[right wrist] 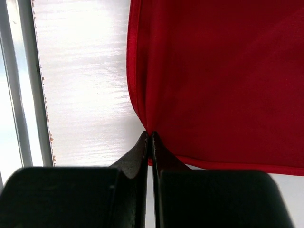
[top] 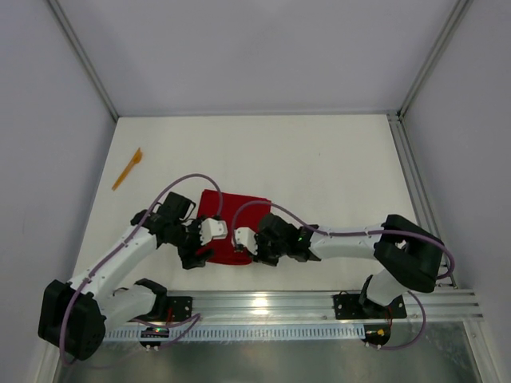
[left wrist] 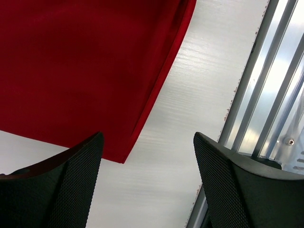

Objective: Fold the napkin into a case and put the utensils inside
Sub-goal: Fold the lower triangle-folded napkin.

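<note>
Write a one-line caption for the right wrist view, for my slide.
Right gripper shut on a corner of the red napkin, which lies flat on the white table.

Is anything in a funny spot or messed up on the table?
The orange utensil lies far off to the left, well away from the napkin. It is the only utensil in view. Nothing looks spilled or broken.

I can't read any text, label, brand or number in any of my three camera views.
</note>
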{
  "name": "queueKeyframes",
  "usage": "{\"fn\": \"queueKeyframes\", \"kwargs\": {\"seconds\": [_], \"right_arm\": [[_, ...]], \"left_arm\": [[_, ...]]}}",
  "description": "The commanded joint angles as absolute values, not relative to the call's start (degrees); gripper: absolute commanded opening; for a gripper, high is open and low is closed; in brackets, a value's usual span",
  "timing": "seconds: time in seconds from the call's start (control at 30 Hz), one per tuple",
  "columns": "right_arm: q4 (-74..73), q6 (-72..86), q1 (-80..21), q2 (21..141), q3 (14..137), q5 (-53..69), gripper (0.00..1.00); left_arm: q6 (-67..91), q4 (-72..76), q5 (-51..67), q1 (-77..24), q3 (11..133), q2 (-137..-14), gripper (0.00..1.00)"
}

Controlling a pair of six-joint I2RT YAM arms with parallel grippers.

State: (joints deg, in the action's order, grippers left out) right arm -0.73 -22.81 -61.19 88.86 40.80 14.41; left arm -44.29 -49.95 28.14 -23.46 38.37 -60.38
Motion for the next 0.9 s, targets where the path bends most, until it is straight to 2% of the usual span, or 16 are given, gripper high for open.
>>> {"fn": "queueKeyframes", "kwargs": {"seconds": [0.0,0.07,0.1,0.2,0.47,0.57,0.87], "right_arm": [[2.7,-17.3,-58.5,86.9,42.3,21.3,0.03],[3.7,-14.9,-57.4,86.7,42.3,23.7,0.03],[3.8,-14.0,-56.4,86.7,42.4,24.4,0.03],[3.9,-12.7,-54.9,87.1,42.6,27.2,0.03],[5.5,-9.8,-51.4,88.3,43.3,31.3,0.03],[4.5,-9.7,-51.4,88.9,44.0,31.0,0.03],[2.2,-10.6,-51.2,88.4,45.6,32.2,0.03]], "left_arm": [[-46.8,-48.3,28.1,-24.3,37.1,-60.0,0.80],[-47.5,-46.1,27.9,-24.3,36.2,-59.4,0.81],[-48.4,-44.8,27.2,-24.6,35.3,-59.1,0.87],[-50.3,-42.8,25.3,-26.0,33.2,-58.9,0.90],[-52.5,-29.6,12.9,-33.5,24.3,-59.2,0.91],[-53.5,-26.6,8.7,-36.1,21.7,-59.0,0.85],[-52.9,-23.3,6.7,-36.8,19.2,-57.7,0.68]]}}
